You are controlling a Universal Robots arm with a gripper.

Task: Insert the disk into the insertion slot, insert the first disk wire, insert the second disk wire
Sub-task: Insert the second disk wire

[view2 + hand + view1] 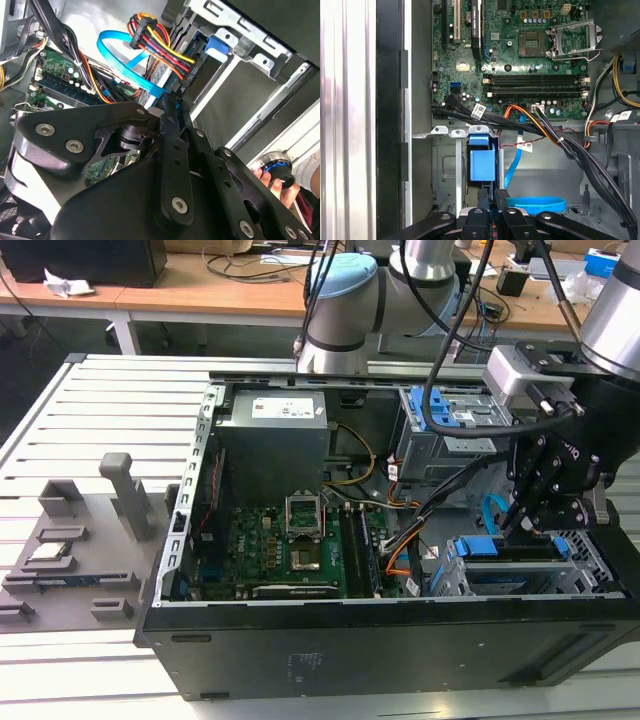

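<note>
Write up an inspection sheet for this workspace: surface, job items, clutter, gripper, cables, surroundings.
Surface: slatted metal bench carrying the open computer case.
Job's things: disk with blue carrier sits in the insertion slot; second disk wire loops loose near the gripper; first disk wire hangs beside it.
Clutter: grey fixture blocks on the exterior view's left.
Gripper: gripper is low over the slot, fingers close together at the blue cable's end.
Cables: thick black cables cross the motherboard.
Surroundings: wooden desks behind; a hand holds a knob.
</note>
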